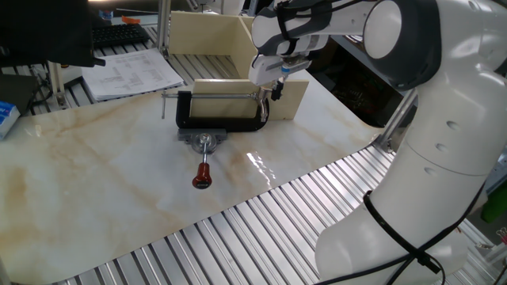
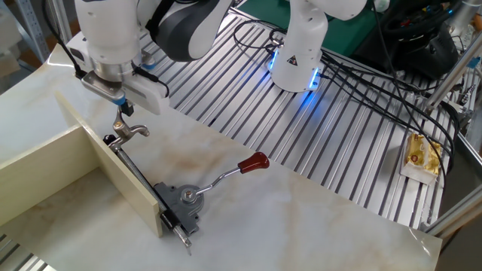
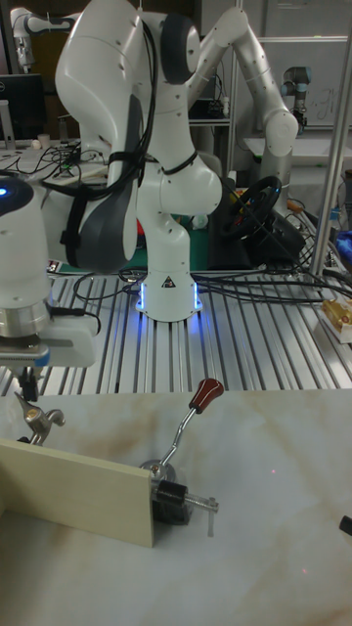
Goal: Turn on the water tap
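On the marble desk (image 2: 316,203) the small metal water tap (image 2: 129,132) sits by the C-clamp's (image 1: 220,121) far end against the wooden board (image 2: 120,177). The gripper (image 2: 123,105) hangs directly above, touching the tap's handle; it is shut.

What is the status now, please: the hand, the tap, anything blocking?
Hand above small silver metal tap, touching its handle; shut. Tap clamped at beige wooden board. Nothing between them.

Bright, sharp, glare on marble table (image 1: 261,165)
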You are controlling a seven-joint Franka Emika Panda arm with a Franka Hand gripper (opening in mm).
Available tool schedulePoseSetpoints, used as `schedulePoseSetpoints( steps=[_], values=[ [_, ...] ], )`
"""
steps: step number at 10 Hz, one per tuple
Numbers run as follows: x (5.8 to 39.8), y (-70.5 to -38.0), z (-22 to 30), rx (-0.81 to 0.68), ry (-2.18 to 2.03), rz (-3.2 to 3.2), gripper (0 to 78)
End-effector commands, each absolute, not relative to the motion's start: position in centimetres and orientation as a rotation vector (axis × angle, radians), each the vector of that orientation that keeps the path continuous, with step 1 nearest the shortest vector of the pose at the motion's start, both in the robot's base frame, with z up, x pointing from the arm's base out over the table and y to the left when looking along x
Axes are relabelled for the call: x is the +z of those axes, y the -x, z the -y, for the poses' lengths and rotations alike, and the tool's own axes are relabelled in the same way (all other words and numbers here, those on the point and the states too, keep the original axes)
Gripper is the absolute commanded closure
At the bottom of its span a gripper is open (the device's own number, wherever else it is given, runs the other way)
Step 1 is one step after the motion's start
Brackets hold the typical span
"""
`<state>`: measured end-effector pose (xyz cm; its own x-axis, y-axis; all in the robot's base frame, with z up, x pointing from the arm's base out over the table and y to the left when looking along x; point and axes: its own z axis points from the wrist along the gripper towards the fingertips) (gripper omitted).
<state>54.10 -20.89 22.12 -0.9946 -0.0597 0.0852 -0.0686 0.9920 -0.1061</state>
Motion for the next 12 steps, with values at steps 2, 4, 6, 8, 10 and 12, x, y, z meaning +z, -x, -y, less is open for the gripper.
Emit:
schedulePoseSetpoints(
  steps=[2, 4, 6, 8, 10, 12],
  values=[
    [22.27, -54.2, 21.07, 0.172, -0.084, 3.058, 77.6],
    [22.24, -54.22, 21.14, 0.173, -0.072, 3.06, 77.6],
    [22.2, -54.24, 21.21, 0.174, -0.071, 3.06, 77.6],
    [22.15, -54.29, 21.34, 0.176, -0.076, 3.06, 77.6],
    [22.01, -54.37, 21.65, 0.175, -0.085, 3.06, 77.6],
    [21.9, -54.43, 21.89, 0.174, -0.089, 3.061, 77.6]
  ],
)
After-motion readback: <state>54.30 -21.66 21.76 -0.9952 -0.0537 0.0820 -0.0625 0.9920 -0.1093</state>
